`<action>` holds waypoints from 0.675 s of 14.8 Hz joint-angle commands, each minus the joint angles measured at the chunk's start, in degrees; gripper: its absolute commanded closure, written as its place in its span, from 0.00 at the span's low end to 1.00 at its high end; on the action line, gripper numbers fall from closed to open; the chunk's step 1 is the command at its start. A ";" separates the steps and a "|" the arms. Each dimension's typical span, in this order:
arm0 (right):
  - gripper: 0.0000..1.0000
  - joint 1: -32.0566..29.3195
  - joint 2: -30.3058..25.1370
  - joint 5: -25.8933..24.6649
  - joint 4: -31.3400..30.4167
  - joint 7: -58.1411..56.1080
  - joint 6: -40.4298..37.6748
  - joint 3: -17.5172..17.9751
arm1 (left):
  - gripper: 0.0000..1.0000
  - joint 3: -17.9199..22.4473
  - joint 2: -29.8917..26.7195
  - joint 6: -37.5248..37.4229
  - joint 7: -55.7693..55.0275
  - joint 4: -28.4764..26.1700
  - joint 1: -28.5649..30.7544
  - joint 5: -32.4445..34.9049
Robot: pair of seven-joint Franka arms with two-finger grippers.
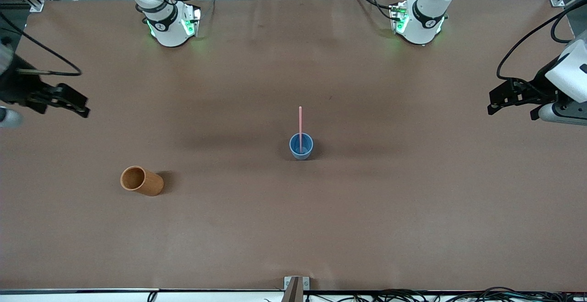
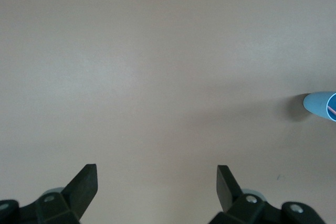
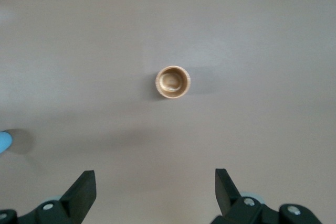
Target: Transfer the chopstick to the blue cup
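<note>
Left gripper (image 2: 157, 182): jaws apart, empty, over bare table (image 1: 412, 201) at the left arm's end. Right gripper (image 3: 155, 184): jaws apart, empty, over the right arm's end; it looks down on the orange cup (image 3: 173, 82). The left arm waits; the right arm is moving.

The chopstick (image 1: 300, 125) stands in the blue cup (image 1: 301, 146) at table centre, leaning toward 12 o'clock. The orange cup sits at roughly 8 o'clock from the blue cup, well apart.

Status: transfer appears complete; nothing remains visible.

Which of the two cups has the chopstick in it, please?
The blue cup, in the middle of the table: the pink chopstick stands in it. The orange-brown cup, toward the right arm's end and nearer the front camera, is empty.
</note>
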 commanded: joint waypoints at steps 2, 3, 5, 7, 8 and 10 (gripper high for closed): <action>0.00 -1.88 -3.60 1.45 -3.33 -5.19 -3.21 -3.04 | 0.00 0.08 0.33 0.12 0.32 0.89 -0.01 0.21; 0.00 -1.96 -3.68 1.45 -3.24 -7.13 -3.30 -3.84 | 0.00 0.08 0.33 0.12 0.32 0.89 0.08 0.21; 0.00 -2.23 -3.60 1.28 -2.02 -8.11 -3.39 -3.93 | 0.00 0.08 0.33 0.12 0.40 0.89 0.08 0.21; 0.00 -2.32 -3.51 1.10 -0.96 -8.20 -3.30 -3.85 | 0.00 0.08 0.33 0.12 0.58 0.89 0.17 0.21; 0.00 -2.49 -3.42 1.10 -0.52 -8.29 -3.30 -3.84 | 0.00 0.08 0.33 0.12 0.58 0.89 0.17 0.21; 0.00 -2.15 -3.60 1.54 -0.51 -8.20 -3.22 -3.93 | 0.00 0.17 0.33 0.12 0.58 0.89 0.26 0.21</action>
